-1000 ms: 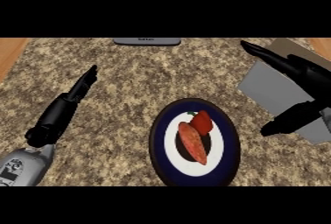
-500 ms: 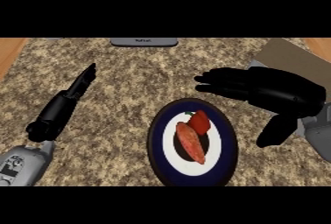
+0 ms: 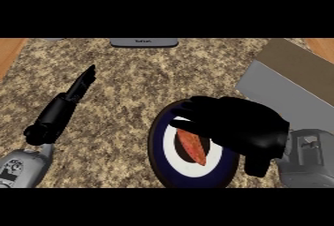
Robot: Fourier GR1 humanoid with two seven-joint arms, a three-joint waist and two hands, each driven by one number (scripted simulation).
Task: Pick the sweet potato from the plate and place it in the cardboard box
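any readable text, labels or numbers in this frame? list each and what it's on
Nothing can be read.
Small dark marking on the grey flat device at the counter's far edge: too small and blurred to read.
Dark marks on the left grey forearm: not readable as text.
No text shows on the brown cardboard box, the dark blue and white round plate or the orange sweet potato.

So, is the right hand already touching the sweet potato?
Cannot tell. In the head view the right hand covers the upper part of the sweet potato, hiding any contact or gap.
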